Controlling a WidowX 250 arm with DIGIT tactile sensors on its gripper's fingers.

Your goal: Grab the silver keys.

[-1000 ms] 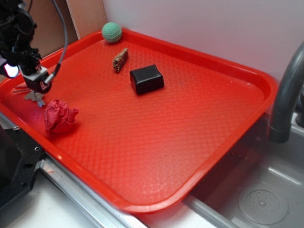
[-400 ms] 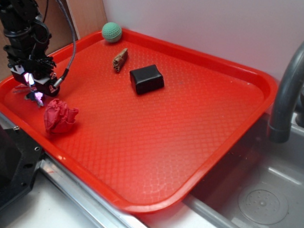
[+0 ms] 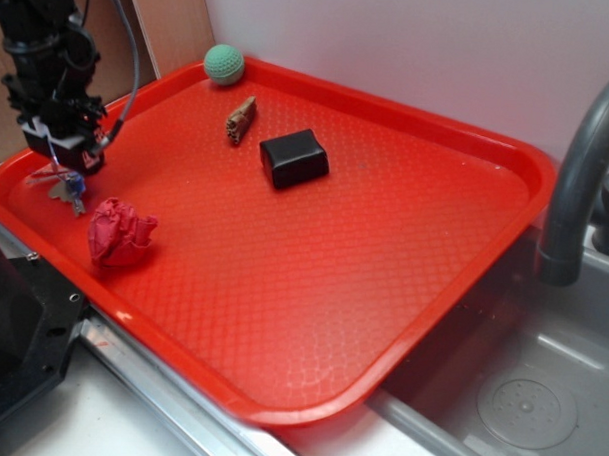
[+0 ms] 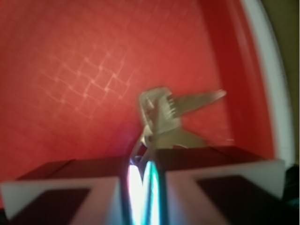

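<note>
We find the silver keys [image 3: 66, 187] at the left edge of the exterior view, low against the near-left rim of the red tray [image 3: 383, 281], with the pincer [image 3: 63, 160] directly above them. In the wrist view the two pads stand nearly together with only a thin bright slit between them, and the wire ring of the silver keys [image 4: 161, 115] runs into that slit, so we judge the pincer clamped on the ring, the blades hanging clear toward the upper right of that frame. The hold looks thin: we recommend keeping the pads pressed and rising straight and slowly, since a swing could slip the ring out. The crumpled red cloth [image 3: 120, 233] lies just below and right of the keys and should be avoided on any sideways travel. The black block [image 3: 294, 158], the brown cone-shaped piece [image 3: 240, 120] and the green ball [image 3: 224, 64] lie well apart, toward the upper middle, and obstruct nothing.
</note>
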